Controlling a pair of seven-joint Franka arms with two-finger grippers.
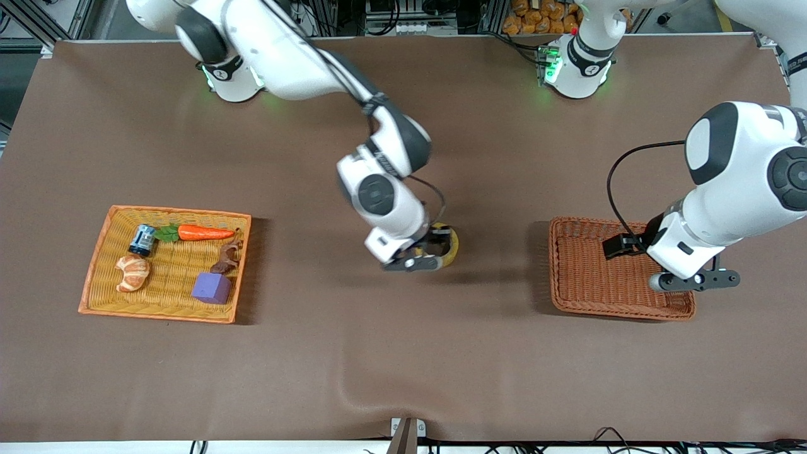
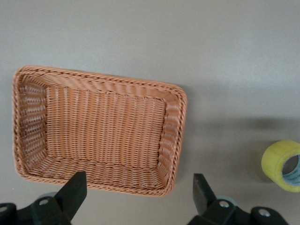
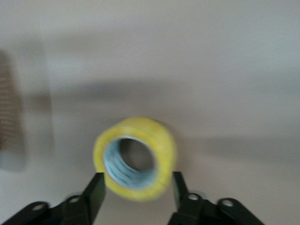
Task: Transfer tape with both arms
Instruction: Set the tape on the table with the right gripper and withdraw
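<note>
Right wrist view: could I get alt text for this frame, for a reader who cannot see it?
A yellow roll of tape with a grey-white core lies flat on the brown table, below the open jaws of the right gripper, which do not visibly touch it. A blurred edge of a woven basket shows at one side.

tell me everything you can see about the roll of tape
The tape is a yellow, slightly translucent ring with a grey-white inner core that carries blue print. It lies flat on the brown table, about midway between the two baskets. The right hand is open with its fingers above the roll; contact cannot be confirmed. In the front view the hand covers most of it. The left hand waits open over the empty brown wicker basket.
</note>
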